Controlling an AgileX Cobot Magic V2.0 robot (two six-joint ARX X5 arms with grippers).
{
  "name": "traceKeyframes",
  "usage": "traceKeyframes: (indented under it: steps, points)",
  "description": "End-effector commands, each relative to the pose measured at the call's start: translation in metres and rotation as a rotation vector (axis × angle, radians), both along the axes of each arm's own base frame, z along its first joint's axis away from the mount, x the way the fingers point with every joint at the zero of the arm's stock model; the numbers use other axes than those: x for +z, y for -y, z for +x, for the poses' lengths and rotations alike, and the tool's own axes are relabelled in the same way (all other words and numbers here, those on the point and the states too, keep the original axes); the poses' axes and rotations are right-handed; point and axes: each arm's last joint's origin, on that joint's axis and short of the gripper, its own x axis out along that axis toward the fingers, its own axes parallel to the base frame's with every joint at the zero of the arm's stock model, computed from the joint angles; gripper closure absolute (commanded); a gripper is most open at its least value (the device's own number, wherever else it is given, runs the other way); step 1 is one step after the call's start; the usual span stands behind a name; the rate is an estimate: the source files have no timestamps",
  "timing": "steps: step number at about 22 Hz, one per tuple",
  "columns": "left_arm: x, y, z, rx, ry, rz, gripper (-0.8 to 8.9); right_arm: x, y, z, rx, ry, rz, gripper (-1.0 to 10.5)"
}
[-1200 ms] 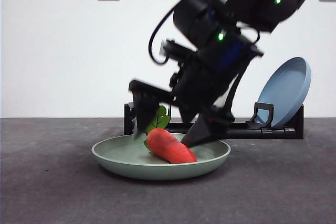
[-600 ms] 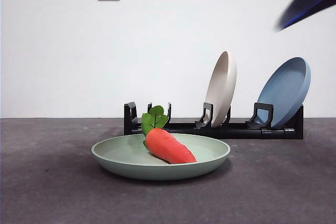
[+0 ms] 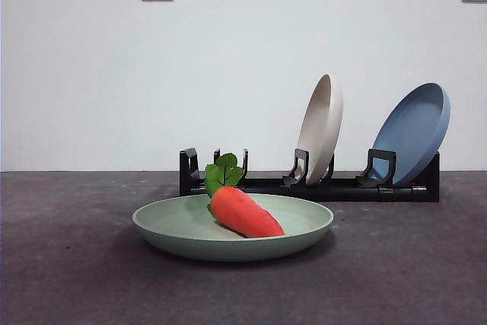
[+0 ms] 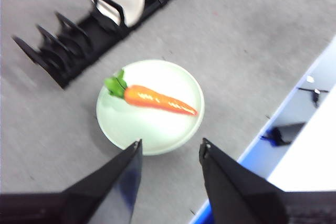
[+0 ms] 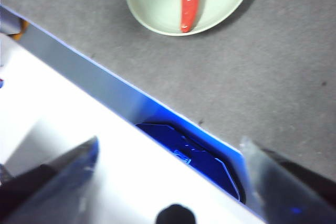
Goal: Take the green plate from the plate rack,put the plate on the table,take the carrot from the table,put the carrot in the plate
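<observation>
The carrot lies on its side inside the green plate, its orange-red body slanting across the dish with the green leaves at the end nearer the plate rack; the plate sits flat on the table, just in front of the rack. A second ago a big dark arm stood over the plate with its jaws about the carrot, half a second ago only blurred tips showed at the top corner, and now the front view holds no arm at all; carrot and plate have not shifted. The left gripper hangs high above the near rim of the plate, its jaws moderately apart and holding nothing. The right gripper is back over the table's blue-edged border, well away from the plate, jaws spread wide and empty. Bare table lies all around the plate on the front and both sides. In the rack behind, a beige plate and a blue plate stand tilted in their slots, while the slots at the end nearest the carrot's leaves are free.
</observation>
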Motion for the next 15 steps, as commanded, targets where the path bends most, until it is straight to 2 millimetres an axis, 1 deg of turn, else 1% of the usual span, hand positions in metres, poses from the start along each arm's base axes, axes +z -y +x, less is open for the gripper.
traceKeyframes:
  steps: [1, 2, 3, 5, 6, 15]
  points:
    - [-0.0026, -0.0013, -0.0012, 0.023, -0.037, -0.005, 6.3, -0.0006, -0.0003, 0.0, 0.008, 0.002, 0.001, 8.0]
    - [-0.0033, -0.0018, -0.0016, 0.024, -0.042, 0.003, 6.31, -0.0006, -0.0003, 0.0, 0.008, 0.002, 0.002, 8.4]
    - [-0.0039, -0.0023, -0.0018, 0.025, -0.046, 0.01, 6.54, -0.0006, -0.0004, 0.0, 0.008, 0.002, 0.002, 8.7]
    - [-0.005, -0.0031, -0.0023, 0.025, -0.054, 0.023, 8.16, -0.0006, -0.0003, 0.0, 0.008, 0.002, 0.002, 9.6]
    - [-0.0052, -0.0034, -0.0024, 0.025, -0.055, 0.027, 8.27, -0.0006, -0.0003, 0.0, 0.008, 0.002, 0.002, 9.6]
    - [-0.0058, -0.0039, -0.0026, 0.027, -0.057, 0.036, 8.17, -0.0006, -0.0003, 0.0001, 0.005, 0.004, 0.0, 9.4]
